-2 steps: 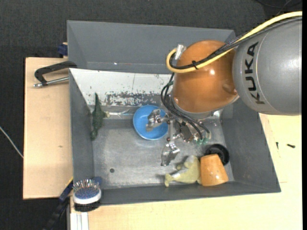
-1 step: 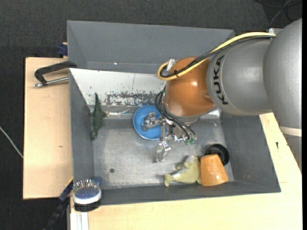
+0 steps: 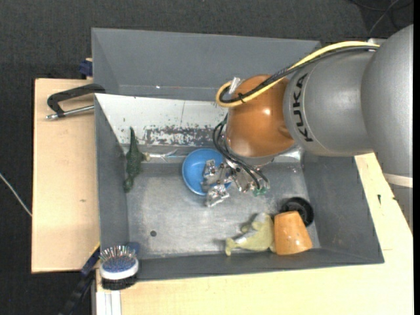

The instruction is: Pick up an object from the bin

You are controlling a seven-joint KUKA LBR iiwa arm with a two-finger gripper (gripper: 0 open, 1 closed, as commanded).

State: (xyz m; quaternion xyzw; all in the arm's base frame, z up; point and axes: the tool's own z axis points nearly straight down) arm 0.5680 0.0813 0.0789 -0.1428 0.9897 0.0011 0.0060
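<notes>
My gripper [image 3: 216, 188] hangs low in the middle of the bin, its metal fingers reaching down beside a blue bowl-like thing [image 3: 197, 169] that sits upright near the back wall. The fingers overlap the bowl's right rim. I see nothing clearly held between them. In front and to the right lies a pale yellow-green soft toy [image 3: 252, 238] on the bin floor. Next to it an orange cup [image 3: 291, 233] lies on its side with a black round thing [image 3: 298, 208] just behind it.
A dark green toy lizard [image 3: 132, 160] leans against the left wall. A round hairbrush with a blue pad [image 3: 118, 264] sits at the front left corner on the rim. The arm with its orange cover and yellow cable hangs over the bin's right half.
</notes>
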